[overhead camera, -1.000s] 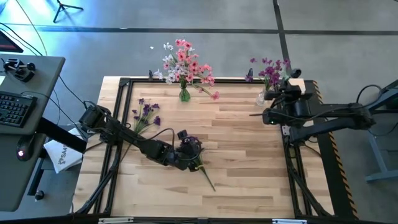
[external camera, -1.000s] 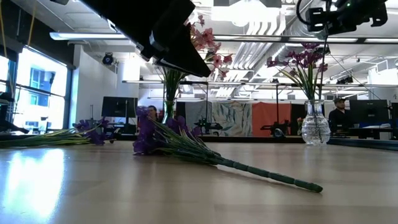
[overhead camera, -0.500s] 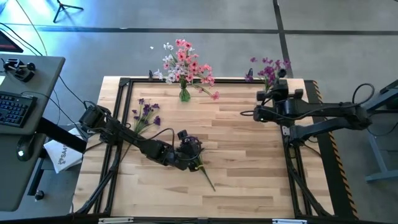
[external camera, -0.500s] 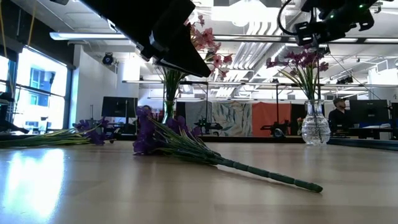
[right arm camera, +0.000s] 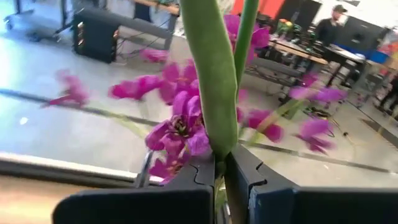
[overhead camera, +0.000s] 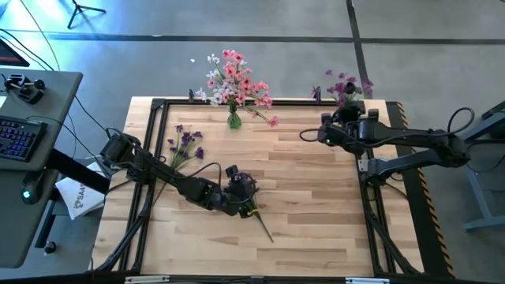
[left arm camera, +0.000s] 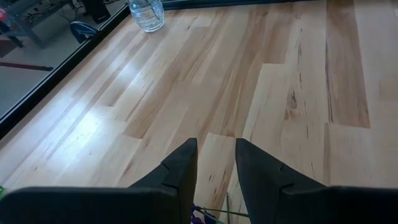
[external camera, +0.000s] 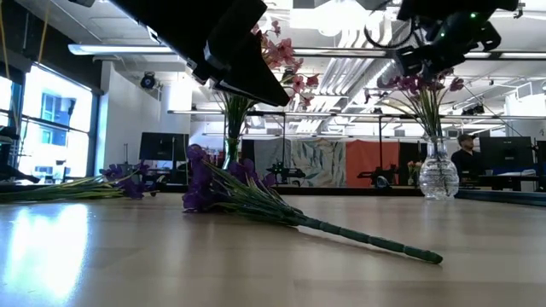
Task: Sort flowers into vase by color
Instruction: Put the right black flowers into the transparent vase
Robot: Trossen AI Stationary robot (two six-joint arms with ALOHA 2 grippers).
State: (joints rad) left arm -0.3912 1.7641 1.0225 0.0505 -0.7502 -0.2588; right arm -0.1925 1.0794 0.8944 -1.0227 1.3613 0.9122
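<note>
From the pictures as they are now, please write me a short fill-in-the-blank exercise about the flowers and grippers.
1. The right gripper is shut on a ____ sprig.
2. The pink and white flowers stand in a ____.
3. The left gripper is over a purple bunch lying on the ____.

Missing words: magenta; vase; table

Table (overhead camera: 316, 197) – pale wood planks, smooth satin sheen; vase (external camera: 438, 177) – clear glass; pincer fingers (left arm camera: 180, 171) – matt black plastic.
</note>
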